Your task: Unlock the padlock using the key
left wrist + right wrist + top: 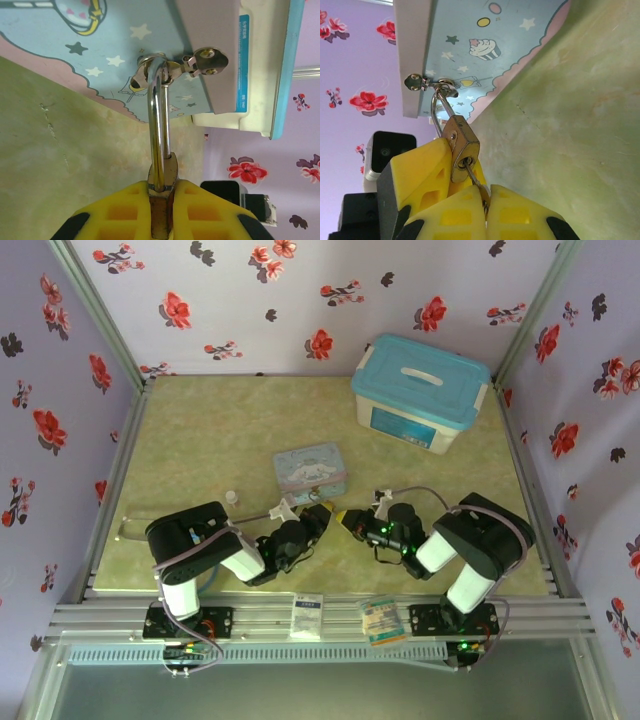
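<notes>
The small brass padlock (164,197) is pinched between the yellow fingers of my left gripper (162,212), which is shut on its body. Its silvery shackle (159,120) runs up through the hasp ring on the cartoon-printed tin (75,50). In the right wrist view the padlock (463,145) shows its keyhole end, with the slim dark key (474,177) pushed into it. My right gripper (486,207) is shut on the key's head. From above, the left gripper (322,513) and right gripper (352,521) meet tip to tip just in front of the tin (310,472).
A white box with a light blue lid (420,390) stands at the back right. A small white knob-like piece (232,498) lies left of the tin. Two paper packets (307,615) rest on the front rail. Flowered walls close in on three sides.
</notes>
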Controlling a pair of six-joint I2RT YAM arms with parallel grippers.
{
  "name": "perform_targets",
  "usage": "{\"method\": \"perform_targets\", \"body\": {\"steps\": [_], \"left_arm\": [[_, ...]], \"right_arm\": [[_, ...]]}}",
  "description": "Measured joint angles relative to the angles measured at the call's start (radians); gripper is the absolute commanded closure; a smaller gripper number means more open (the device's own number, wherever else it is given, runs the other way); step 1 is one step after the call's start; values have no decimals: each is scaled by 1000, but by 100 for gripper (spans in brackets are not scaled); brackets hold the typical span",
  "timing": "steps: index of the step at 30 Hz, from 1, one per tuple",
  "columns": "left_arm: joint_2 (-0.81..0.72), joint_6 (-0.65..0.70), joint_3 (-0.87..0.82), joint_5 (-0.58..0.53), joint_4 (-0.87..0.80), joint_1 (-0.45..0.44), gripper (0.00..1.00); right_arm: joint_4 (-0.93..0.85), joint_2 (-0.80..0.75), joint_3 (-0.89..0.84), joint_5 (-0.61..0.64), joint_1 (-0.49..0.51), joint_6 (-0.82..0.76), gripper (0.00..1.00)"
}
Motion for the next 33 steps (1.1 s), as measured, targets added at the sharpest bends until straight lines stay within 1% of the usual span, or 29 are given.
{"method": "perform_targets", "body": {"steps": [4, 12, 20, 28, 33], "left_arm": [[1, 0, 2, 0, 11, 0, 100], [18, -14, 9, 7, 41, -13, 100], [23, -26, 9, 7, 48, -15, 100], [27, -29, 9, 18, 58, -26, 100], [39, -29, 14, 23, 58, -28, 100]], "right_arm": [[-11, -19, 0, -19, -10, 13, 100], [-68, -98, -32, -1, -12, 11, 100], [-105, -126, -32, 7, -12, 4, 100], [-206, -212, -43, 27, -10, -27, 100], [-244, -229, -43, 28, -10, -39, 100]]}}
